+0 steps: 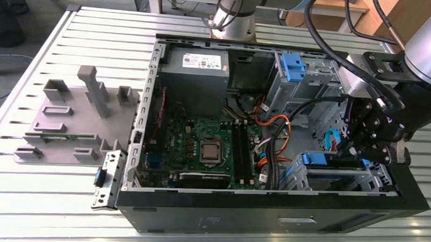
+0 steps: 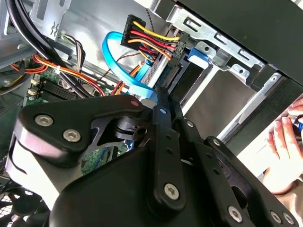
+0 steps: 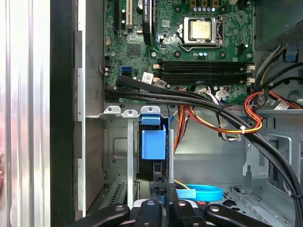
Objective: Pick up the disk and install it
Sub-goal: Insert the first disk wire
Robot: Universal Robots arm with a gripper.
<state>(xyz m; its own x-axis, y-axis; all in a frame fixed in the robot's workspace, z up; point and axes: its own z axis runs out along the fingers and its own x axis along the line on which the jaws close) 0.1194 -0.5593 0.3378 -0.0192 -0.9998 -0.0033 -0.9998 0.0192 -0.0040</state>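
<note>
one disk [image 3: 153,144] already deep in the drive cage [image 1: 342,176]. hand [image 1: 372,150] just behind it, grip impossible to tell. best pressed straight along the rails, clear of the cables [image 3: 213,120].

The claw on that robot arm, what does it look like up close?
The claw is matte black, built from flat linked bars joined by silver screws, seen also in the second wrist view. Behind it sits a silver-grey block, then a rounded grey arm. Thick black cables loop along it.

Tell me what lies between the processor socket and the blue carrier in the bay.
In the first wrist view, black memory slots and a bundle of black cables cross between the processor socket and the blue carrier.
</note>
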